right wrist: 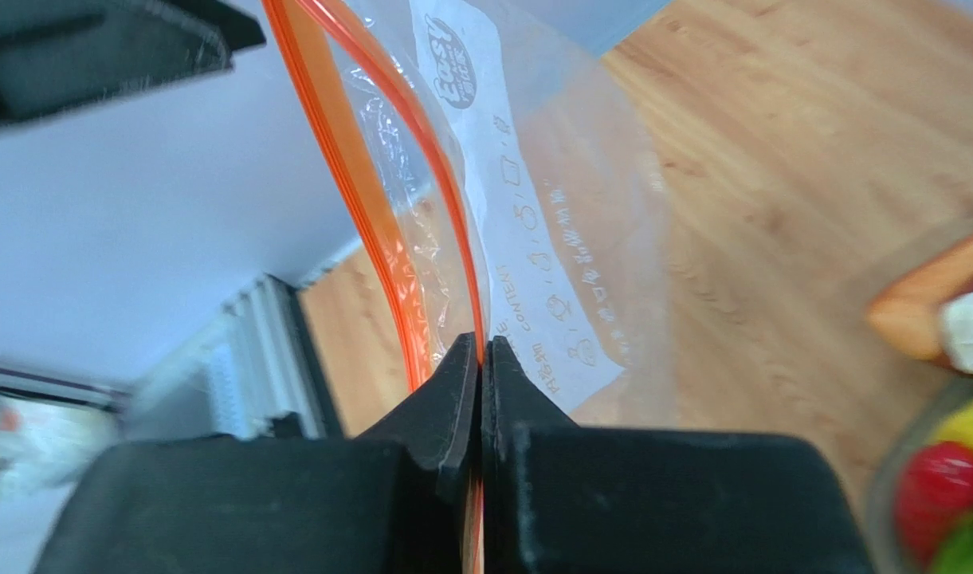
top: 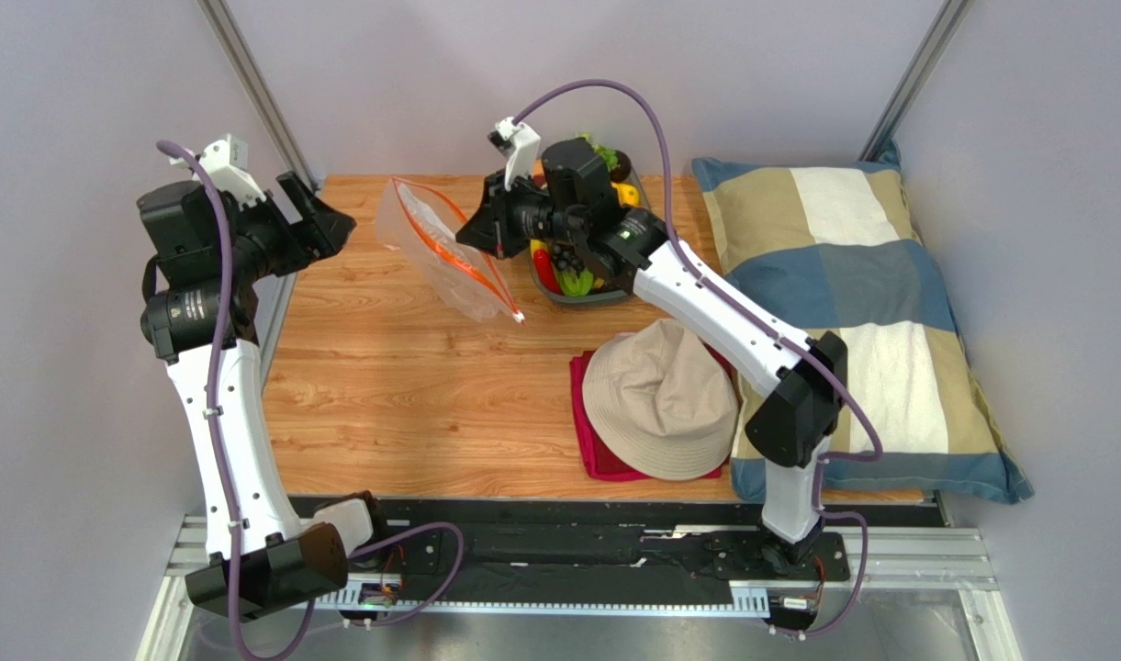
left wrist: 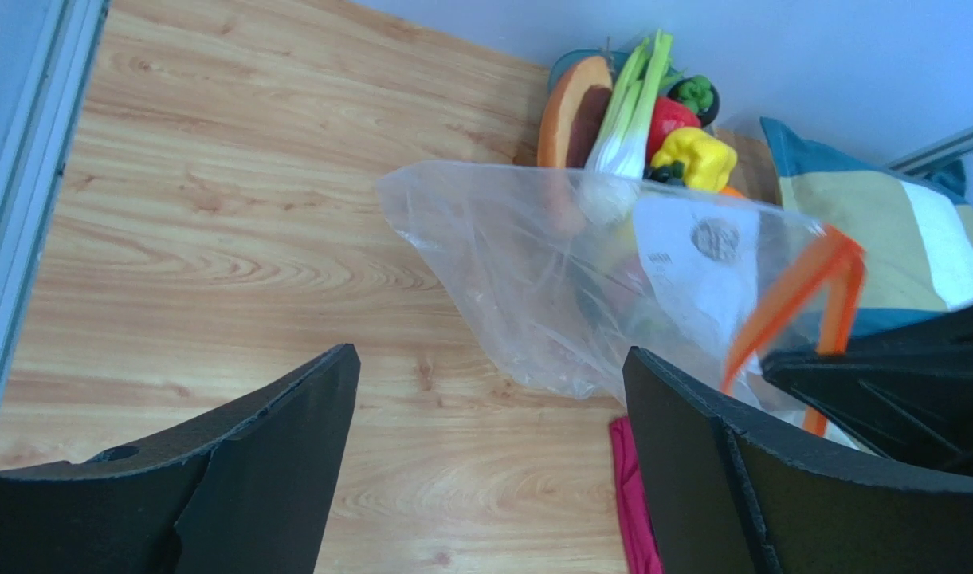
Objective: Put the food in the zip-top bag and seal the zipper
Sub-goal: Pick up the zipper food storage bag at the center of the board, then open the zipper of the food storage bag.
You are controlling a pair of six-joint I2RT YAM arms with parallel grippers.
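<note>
The clear zip-top bag [top: 442,262] is held up off the table at the back, its mouth partly open. My right gripper [top: 469,237] is shut on one side of the orange zipper [right wrist: 371,179]; the jaws [right wrist: 481,349] pinch the strip beside the white label [right wrist: 515,239]. My left gripper [top: 334,214] is open and empty, just left of the bag. In the left wrist view [left wrist: 491,359] the bag [left wrist: 551,275] hangs ahead of the fingers. The food [top: 575,269] lies piled in a grey bowl behind the right wrist, including a yellow pepper [left wrist: 695,158].
A beige hat [top: 662,400] lies on a red cloth [top: 589,462] at the table's front right. A checked pillow [top: 855,317] fills the right side. Grey walls close the back and sides. The table's left edge [left wrist: 24,239] is beside my left gripper.
</note>
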